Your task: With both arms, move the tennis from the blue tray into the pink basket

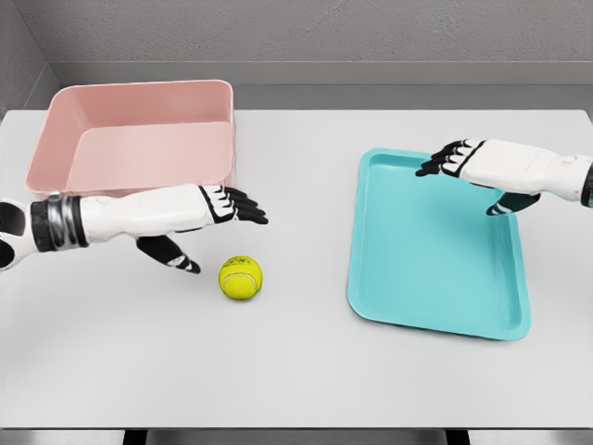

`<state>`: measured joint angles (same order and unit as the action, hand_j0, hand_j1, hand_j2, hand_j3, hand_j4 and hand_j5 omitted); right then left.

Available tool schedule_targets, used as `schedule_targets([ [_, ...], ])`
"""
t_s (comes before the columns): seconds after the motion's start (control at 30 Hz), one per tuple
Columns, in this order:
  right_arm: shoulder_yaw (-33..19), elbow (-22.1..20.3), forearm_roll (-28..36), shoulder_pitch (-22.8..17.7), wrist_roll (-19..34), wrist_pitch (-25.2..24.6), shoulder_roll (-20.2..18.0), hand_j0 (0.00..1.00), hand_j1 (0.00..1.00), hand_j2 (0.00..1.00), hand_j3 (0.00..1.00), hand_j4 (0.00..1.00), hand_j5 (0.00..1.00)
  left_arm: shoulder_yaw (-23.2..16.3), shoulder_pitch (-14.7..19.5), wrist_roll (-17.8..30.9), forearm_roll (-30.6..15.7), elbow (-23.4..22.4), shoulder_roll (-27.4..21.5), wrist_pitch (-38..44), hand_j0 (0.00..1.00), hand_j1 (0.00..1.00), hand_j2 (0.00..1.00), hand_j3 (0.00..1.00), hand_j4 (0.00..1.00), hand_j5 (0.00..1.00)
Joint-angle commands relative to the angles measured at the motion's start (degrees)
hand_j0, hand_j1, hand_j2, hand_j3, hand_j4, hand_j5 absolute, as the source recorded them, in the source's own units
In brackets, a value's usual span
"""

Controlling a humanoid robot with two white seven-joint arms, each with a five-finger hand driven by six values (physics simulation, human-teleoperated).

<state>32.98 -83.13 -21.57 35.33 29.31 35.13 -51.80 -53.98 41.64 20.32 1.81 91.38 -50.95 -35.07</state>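
Ball: tennis ball sits on the bare counter. It's not in the tray, not in the basket.
Landmark: the ball, so all places are told from it.
Left robot hand: left robot hand is just up & left of the ball, near but not touching. Fingers out flat, thumb hanging down, holding nothing.
Right robot hand: right robot hand is far to the right of the ball, over the top end of the blue tray. Fingers loose & open, holding nothing.
Tray: right of the ball, well apart, w/ nothing in it.
Basket: pink basket is up & left of the ball, behind the left arm. Nothing in it yet.
Risk 1: ball is round, so a bump from the left fingers could roll it away, maybe off the counter's front edge.
Risk 2: thumb side comes down first & could poke it sideways.
Risk 3: a weak pinch could drop it on the way up to the basket.
Risk 4: basket wall is tall; a low carry could hit the rim & knock the ball loose.
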Motion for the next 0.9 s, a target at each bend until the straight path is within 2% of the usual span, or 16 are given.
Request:
schedule_targets([
  [0.0,-0.02,0.07,0.04,-0.09,0.40,-0.13,0.21,1.00,1.00,1.00,1.00,1.00,1.00,-5.87,0.37,-0.02,-3.57,-2.17,0.06,0.07,1.00,1.00,1.00,1.00,1.00,1.00],
  [0.03,-0.02,0.24,-0.05,-0.18,1.02,-0.13,0.12,1.00,1.00,1.00,1.00,1.00,1.00,-8.77,2.48,0.07,-4.98,-2.87,-0.03,0.07,1.00,1.00,1.00,1.00,1.00,1.00],
  [0.07,-0.02,0.33,-0.05,-0.18,1.37,-0.13,0.21,1.00,1.00,1.00,1.00,1.00,1.00,-10.01,3.09,0.06,-5.59,-3.49,-0.03,0.07,1.00,1.00,1.00,1.00,1.00,1.00],
  [0.17,-0.02,0.77,-0.32,-0.35,2.07,-0.13,0.30,1.00,1.00,1.00,1.00,1.00,1.00,-10.27,3.36,0.07,-6.65,-4.63,-0.12,0.07,1.00,1.00,1.00,1.00,1.00,1.00],
  [0.2,-0.02,0.77,-0.23,-0.26,2.07,-0.13,0.30,1.00,1.00,1.00,1.00,1.00,1.00,-11.76,3.71,0.07,-7.26,-4.63,-0.29,0.07,1.00,1.00,1.00,1.00,1.00,1.00],
  [0.27,-0.11,0.77,-0.23,0.00,2.07,-0.13,0.12,1.00,1.00,1.00,1.00,1.00,1.00,-15.98,6.78,0.07,-9.37,-5.33,-0.29,0.07,1.00,1.00,1.00,1.00,1.00,1.00],
  [0.3,-0.20,0.77,-0.23,0.09,2.07,-0.13,0.03,1.00,1.00,1.00,1.00,1.00,1.00,-16.78,7.22,0.07,-9.90,-5.42,-0.38,0.07,1.00,1.00,1.00,1.00,1.00,1.00],
  [0.4,-0.63,2.00,-0.14,0.79,2.07,-0.13,-0.32,1.00,1.00,1.00,1.00,1.00,1.00,-17.13,7.23,0.07,-11.48,-5.60,-0.38,0.07,1.00,1.00,1.00,1.00,1.00,1.00],
  [0.53,-0.72,4.02,-0.05,1.14,2.07,-0.13,-0.23,1.00,1.00,1.00,1.00,1.00,1.00,-20.12,8.37,0.15,-12.71,-6.83,-0.29,0.07,1.00,1.00,1.00,1.00,1.00,1.00],
  [0.87,-0.72,4.55,-0.14,1.14,2.07,-0.13,0.21,1.00,1.00,1.00,1.00,1.00,1.00,-20.03,8.46,-0.46,-12.89,-7.44,1.55,0.07,1.00,1.00,1.00,1.00,1.00,1.00],
])
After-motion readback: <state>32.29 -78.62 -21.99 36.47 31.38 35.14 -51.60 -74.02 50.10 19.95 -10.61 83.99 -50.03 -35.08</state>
